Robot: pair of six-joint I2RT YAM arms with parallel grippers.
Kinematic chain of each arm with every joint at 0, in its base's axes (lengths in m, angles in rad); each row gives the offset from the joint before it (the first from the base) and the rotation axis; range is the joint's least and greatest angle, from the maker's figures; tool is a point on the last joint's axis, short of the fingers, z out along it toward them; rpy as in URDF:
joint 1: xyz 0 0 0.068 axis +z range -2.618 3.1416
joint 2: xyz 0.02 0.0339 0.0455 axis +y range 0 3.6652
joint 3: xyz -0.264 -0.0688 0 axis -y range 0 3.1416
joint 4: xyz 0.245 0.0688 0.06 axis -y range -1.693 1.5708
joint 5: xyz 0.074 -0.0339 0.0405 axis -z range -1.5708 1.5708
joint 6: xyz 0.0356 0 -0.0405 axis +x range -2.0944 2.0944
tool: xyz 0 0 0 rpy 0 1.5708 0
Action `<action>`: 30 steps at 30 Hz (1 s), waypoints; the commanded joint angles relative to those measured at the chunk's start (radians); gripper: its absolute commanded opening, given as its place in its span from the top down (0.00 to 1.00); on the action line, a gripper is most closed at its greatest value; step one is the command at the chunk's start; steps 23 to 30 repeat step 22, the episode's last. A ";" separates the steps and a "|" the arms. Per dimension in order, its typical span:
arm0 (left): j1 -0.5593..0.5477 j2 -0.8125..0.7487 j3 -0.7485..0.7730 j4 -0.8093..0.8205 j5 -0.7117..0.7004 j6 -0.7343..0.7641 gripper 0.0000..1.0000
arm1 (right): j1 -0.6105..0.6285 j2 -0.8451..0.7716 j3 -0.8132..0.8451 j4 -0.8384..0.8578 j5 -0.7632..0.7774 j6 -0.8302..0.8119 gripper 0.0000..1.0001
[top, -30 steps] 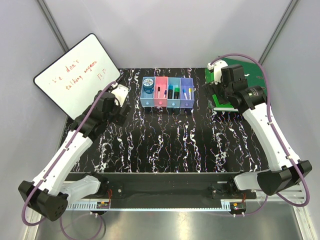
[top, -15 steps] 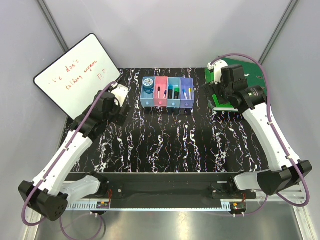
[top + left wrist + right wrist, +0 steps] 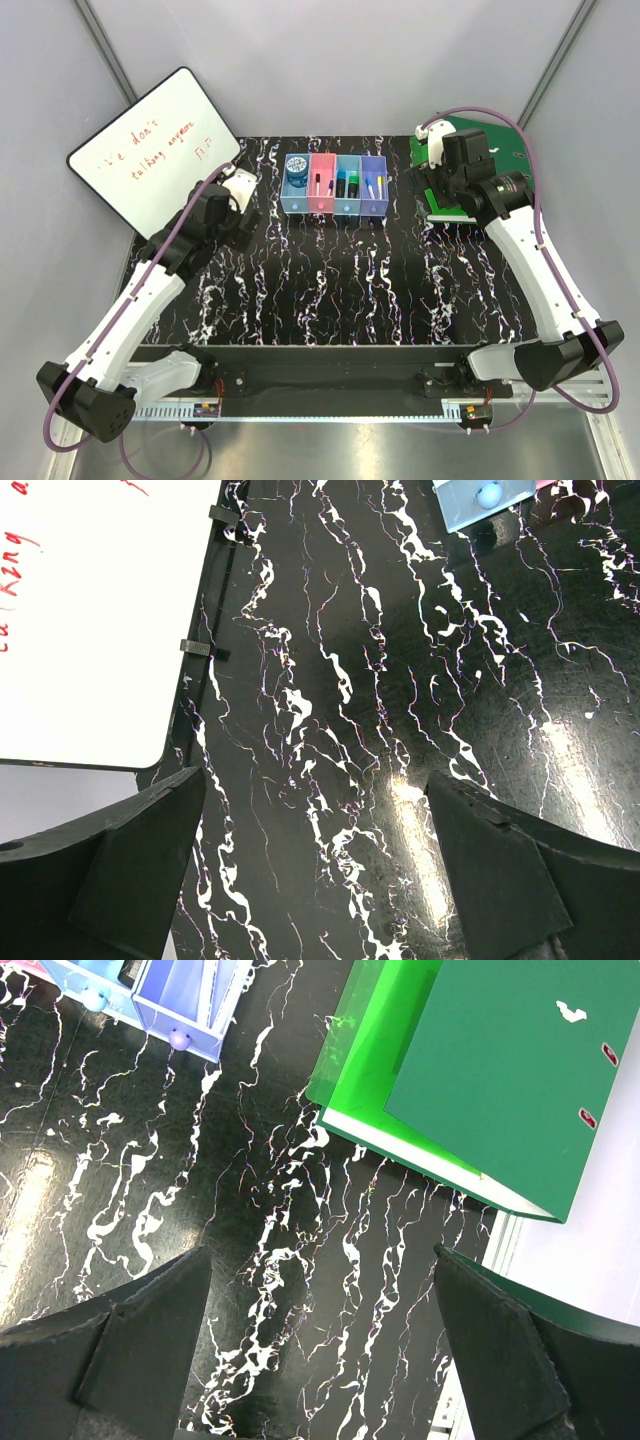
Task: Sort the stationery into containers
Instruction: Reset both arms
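The four joined bins (image 3: 333, 208) stand at the back middle of the table. The blue bin holds a round blue roll (image 3: 296, 169). The pink bin holds a white marker (image 3: 318, 184). The light blue bin holds green- and blue-capped items (image 3: 346, 182). The purple-blue bin (image 3: 190, 990) holds markers (image 3: 371, 186). My left gripper (image 3: 243, 192) is open and empty, left of the bins; a corner of the blue bin (image 3: 483, 498) shows at the top of the left wrist view. My right gripper (image 3: 428, 180) is open and empty, right of the bins, over bare table.
A whiteboard (image 3: 150, 150) with red writing leans at the back left; it also shows in the left wrist view (image 3: 90, 620). Green ring binders (image 3: 470, 160) lie at the back right, close under my right arm, and show in the right wrist view (image 3: 490, 1080).
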 commanded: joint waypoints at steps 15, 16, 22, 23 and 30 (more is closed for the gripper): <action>0.007 -0.004 0.042 0.029 -0.019 -0.017 0.01 | 0.006 -0.020 0.012 0.050 -0.007 0.017 0.00; 0.007 -0.004 0.042 0.029 -0.019 -0.015 0.01 | 0.006 -0.021 0.011 0.050 -0.007 0.017 0.00; 0.007 0.001 0.042 0.031 -0.019 -0.015 0.01 | 0.006 -0.026 0.009 0.049 -0.015 0.019 0.00; 0.007 0.001 0.042 0.031 -0.019 -0.015 0.01 | 0.006 -0.026 0.009 0.049 -0.015 0.019 0.00; 0.007 0.001 0.042 0.031 -0.019 -0.015 0.01 | 0.006 -0.026 0.009 0.049 -0.015 0.019 0.00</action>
